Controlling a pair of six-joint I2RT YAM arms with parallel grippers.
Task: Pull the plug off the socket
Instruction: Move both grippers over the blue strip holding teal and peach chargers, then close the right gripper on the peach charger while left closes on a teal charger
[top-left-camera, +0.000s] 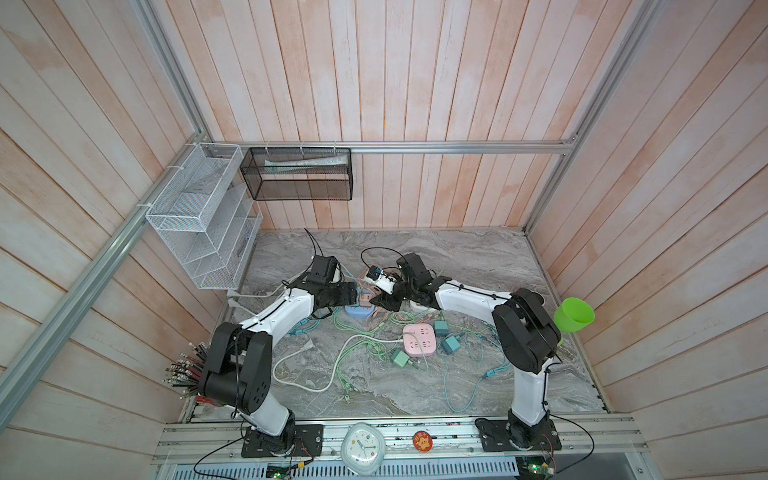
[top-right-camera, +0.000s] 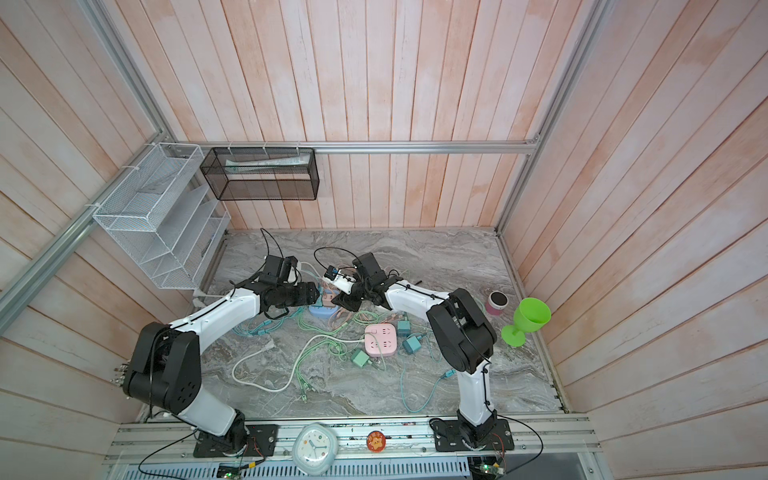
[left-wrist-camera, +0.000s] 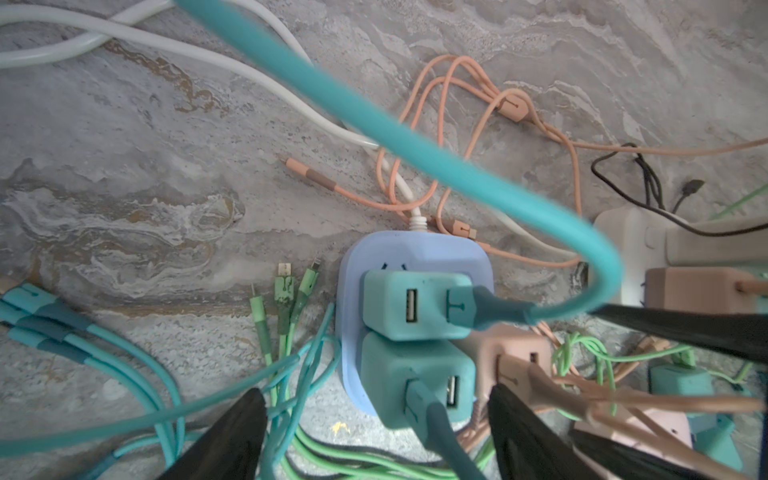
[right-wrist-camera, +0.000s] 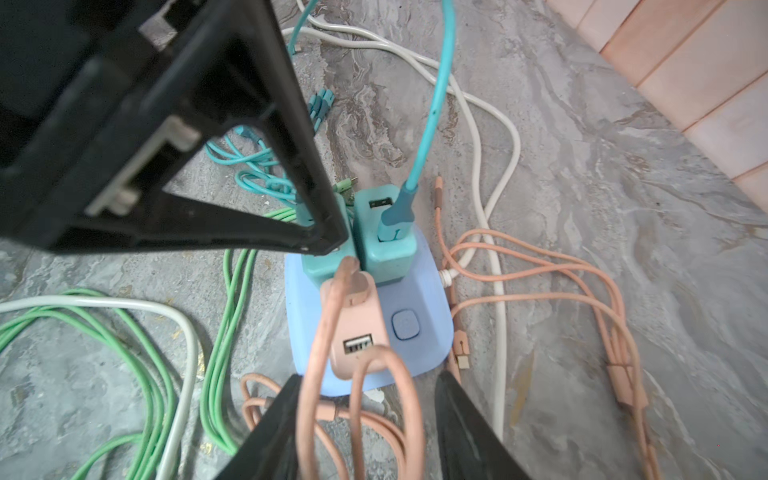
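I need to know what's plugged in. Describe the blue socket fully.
The blue socket is a pale, matte, plastic-looking block with rounded corners. It lies flat on the table. Its top carries a rounded button. Two teal chargers stand plugged in side by side, with a pink charger next to them, and each holds a cable. A white cord leaves one side. Loose cables lie all around it.
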